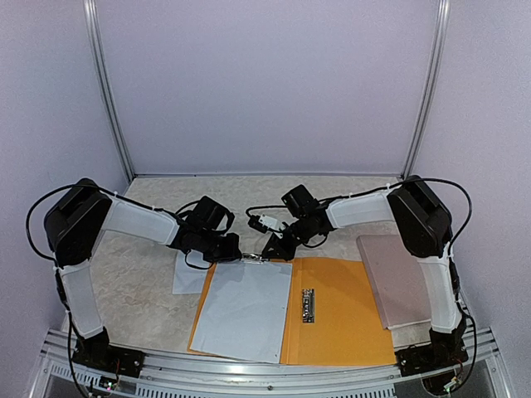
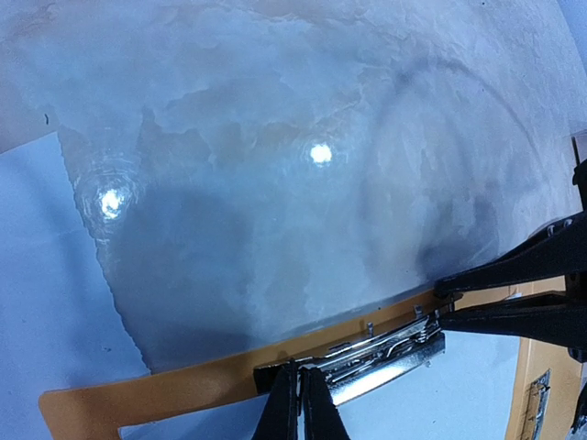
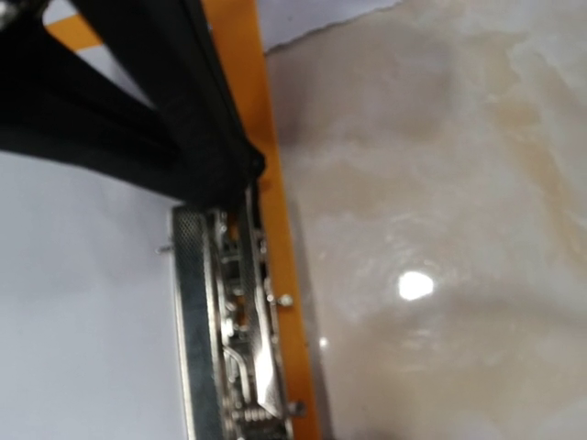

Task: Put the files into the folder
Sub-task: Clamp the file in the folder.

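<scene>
The folder (image 1: 348, 315) lies open on the bench (image 1: 149, 274) near the arms, its spine running front to back, with the sheets (image 1: 245, 307) lengthwise on its left half. At their far edge, the clenched left hand (image 2: 301, 371) touches the metal clamp (image 2: 385, 353), and the right hand (image 2: 438, 307) pinches the clamp's end.

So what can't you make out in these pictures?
- Print on the files: too small from above, washed out in wrist views.
- Top end of the metal clip: covered by the right fingers, right wrist view.
- Right edge of the pinkish board: behind the right arm, top view.
</scene>
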Tool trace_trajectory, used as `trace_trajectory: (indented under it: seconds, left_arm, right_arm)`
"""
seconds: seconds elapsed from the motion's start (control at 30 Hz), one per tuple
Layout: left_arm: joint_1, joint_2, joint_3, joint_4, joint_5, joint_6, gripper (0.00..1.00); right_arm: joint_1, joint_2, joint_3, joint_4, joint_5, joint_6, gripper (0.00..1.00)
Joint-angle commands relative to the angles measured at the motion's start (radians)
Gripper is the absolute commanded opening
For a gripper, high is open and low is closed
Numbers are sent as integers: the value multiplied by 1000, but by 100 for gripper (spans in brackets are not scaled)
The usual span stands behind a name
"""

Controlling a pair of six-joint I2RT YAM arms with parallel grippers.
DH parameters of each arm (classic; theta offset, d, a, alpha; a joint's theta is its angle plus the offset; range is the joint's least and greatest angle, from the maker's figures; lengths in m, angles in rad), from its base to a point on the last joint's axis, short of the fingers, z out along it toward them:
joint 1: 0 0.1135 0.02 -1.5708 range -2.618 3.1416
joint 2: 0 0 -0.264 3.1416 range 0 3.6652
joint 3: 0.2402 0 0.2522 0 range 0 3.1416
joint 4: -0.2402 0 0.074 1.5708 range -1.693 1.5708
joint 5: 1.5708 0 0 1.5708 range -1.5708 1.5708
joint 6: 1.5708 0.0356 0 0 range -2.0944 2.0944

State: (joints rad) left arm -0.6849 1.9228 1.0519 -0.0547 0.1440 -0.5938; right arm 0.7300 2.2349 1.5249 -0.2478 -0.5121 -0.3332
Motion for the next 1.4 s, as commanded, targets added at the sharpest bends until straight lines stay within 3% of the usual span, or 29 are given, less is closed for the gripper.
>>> trace_trajectory:
  seconds: [0.0, 0.7, 1.37]
  left_arm:
    - [1, 111, -24, -144, -19, 12, 0]
    - [4, 76, -13, -52, 4, 53, 0]
    - [8, 57, 34, -63, 45, 63, 4]
  right_arm:
    - [15, 94, -57, -136, 82, -30, 9]
    - [15, 107, -56, -149, 67, -46, 8]
    - [16, 104, -55, -156, 61, -55, 7]
